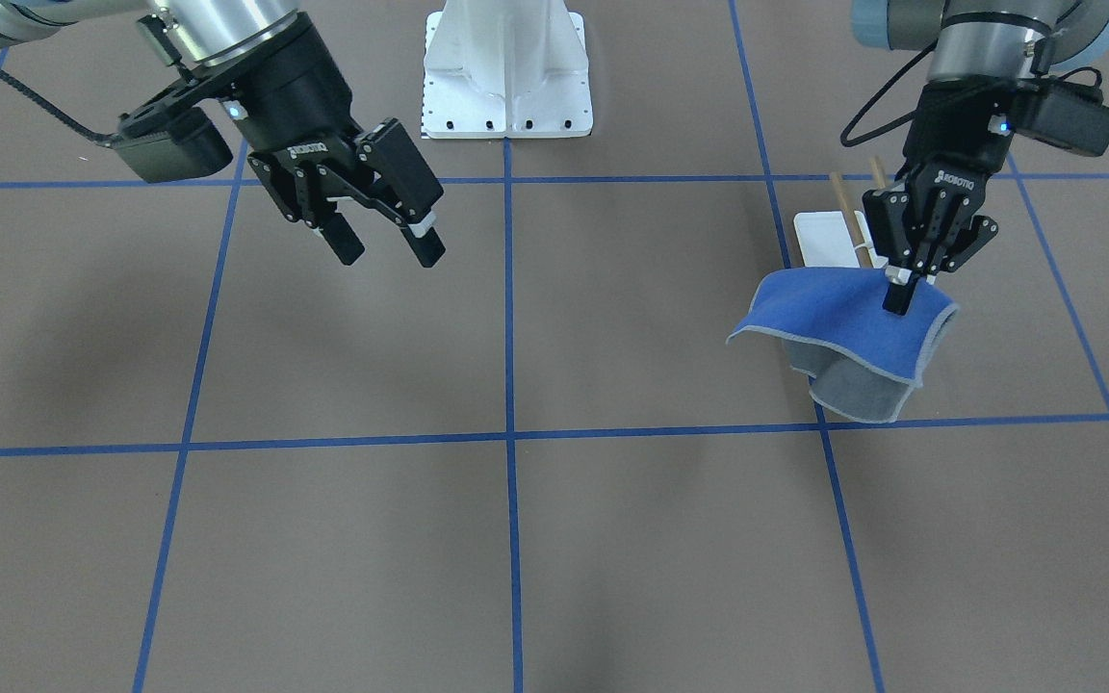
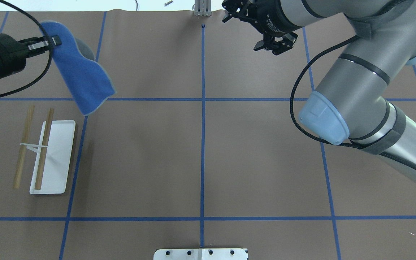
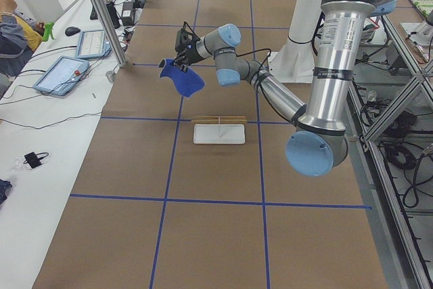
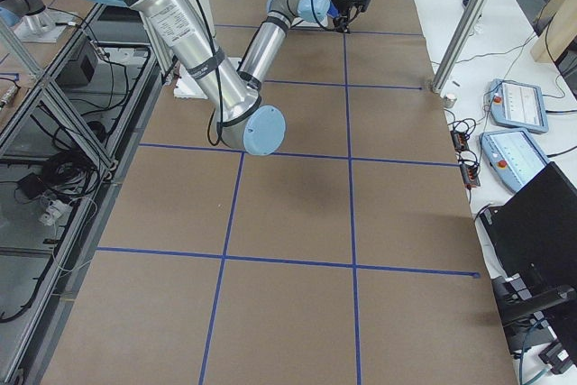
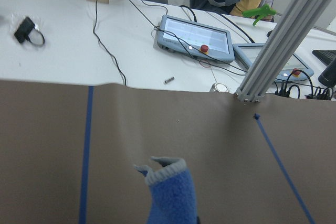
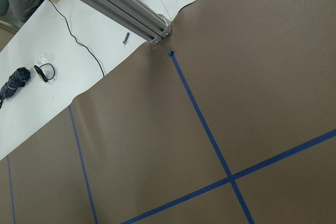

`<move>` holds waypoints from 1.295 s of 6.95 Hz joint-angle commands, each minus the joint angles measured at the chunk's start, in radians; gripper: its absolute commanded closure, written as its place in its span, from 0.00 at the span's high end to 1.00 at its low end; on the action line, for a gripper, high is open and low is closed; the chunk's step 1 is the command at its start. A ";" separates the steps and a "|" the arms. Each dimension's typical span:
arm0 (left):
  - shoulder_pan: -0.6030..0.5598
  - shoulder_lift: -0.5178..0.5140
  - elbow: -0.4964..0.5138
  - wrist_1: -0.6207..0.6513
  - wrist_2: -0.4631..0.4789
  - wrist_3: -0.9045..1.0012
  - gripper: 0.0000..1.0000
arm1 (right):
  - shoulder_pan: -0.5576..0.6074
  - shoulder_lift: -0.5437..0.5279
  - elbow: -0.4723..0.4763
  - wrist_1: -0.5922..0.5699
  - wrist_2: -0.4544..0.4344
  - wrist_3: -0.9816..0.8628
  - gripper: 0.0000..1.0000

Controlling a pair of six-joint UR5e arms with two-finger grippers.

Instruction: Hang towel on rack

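Brown paper crossed with blue tape is covering the tabletop [image 2: 139, 162]; the towel [image 2: 81, 79] is hanging in the air beyond the rack [image 2: 58, 151], on the side away from the robot, and is not touching the two wooden rods. It is drooping in soft folds, blue face up and grey underside showing at the low corner; it is looking light, limp and unlikely to slip, so a pinch near an edge should be enough, with the free part left to drape over a rod. The left pincer [image 2: 54, 40] is gripping it that way, closed tight on the cloth near its upper edge. The rack is looking slight and may be shifting or tipping if the cloth drags on it. The right pincer [image 1: 389, 248] is gaping wide and carrying nothing, well apart from the rack across the centre line. The white pedestal [image 1: 506, 77] is sitting well apart from the rack too; nothing appears to be standing between towel and rods.
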 commanded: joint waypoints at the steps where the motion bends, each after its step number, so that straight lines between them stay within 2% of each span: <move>1: 0.045 0.177 0.018 -0.287 0.014 -0.100 0.00 | 0.026 -0.062 0.031 0.002 0.004 -0.037 1.00; 3: 0.238 0.215 0.024 -0.396 0.107 -0.158 0.00 | 0.031 -0.086 0.039 0.002 0.000 -0.065 1.00; 4: 0.297 0.214 0.041 -0.445 0.117 -0.236 0.00 | 0.031 -0.087 0.039 0.002 0.000 -0.067 1.00; 6: 0.337 0.208 0.039 -0.495 0.114 -0.255 0.00 | 0.029 -0.092 0.038 0.002 -0.002 -0.065 1.00; 7: 0.342 0.246 0.038 -0.515 0.114 -0.255 0.00 | 0.029 -0.092 0.041 0.002 -0.002 -0.065 1.00; 9: 0.341 0.414 0.041 -0.624 0.115 -0.253 0.00 | 0.029 -0.092 0.041 0.002 -0.002 -0.065 1.00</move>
